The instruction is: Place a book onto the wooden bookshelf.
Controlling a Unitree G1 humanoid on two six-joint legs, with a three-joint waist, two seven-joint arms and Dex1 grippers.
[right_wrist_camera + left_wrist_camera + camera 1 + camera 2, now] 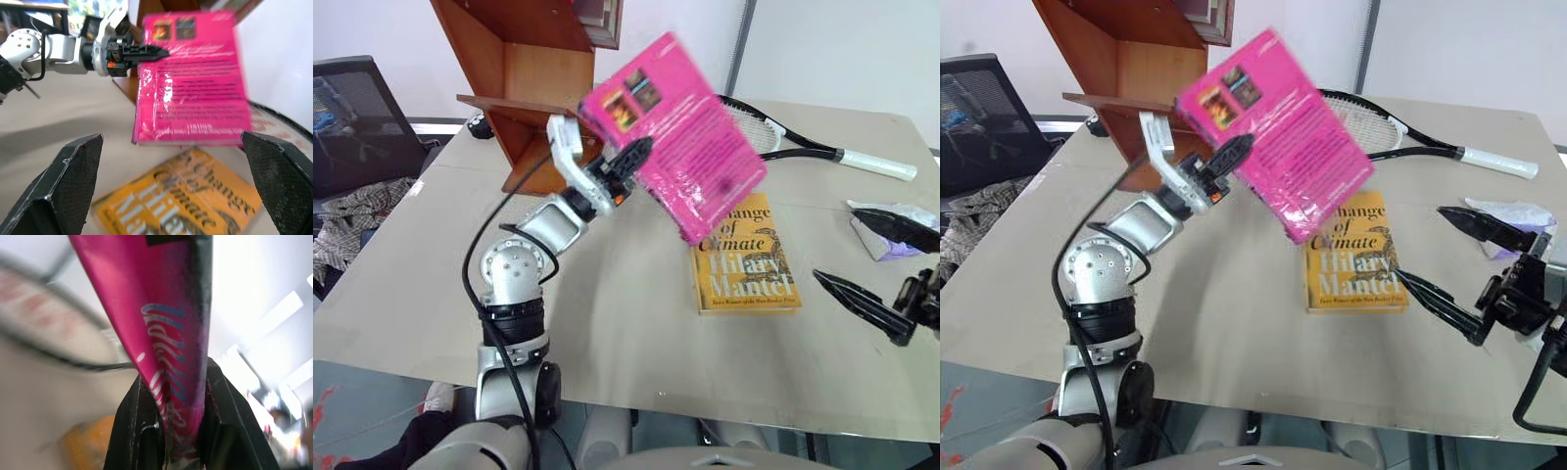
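Already the book (675,132) is off the table in the head view, tilted at centre frame in the left gripper (628,162), which is clamped on its edge, while the wooden bookshelf (524,88) at upper left waits for it, so I'd say lifting is done and shelving remains. Up close in the left wrist view, both black fingers (134,431) squeeze the pink spine. From the right wrist view, the right gripper (171,176) stands wide apart and empty, above the yellow book (186,205).

Pink book (680,132) (tilted, airborne) beside wooden bookshelf (524,69).
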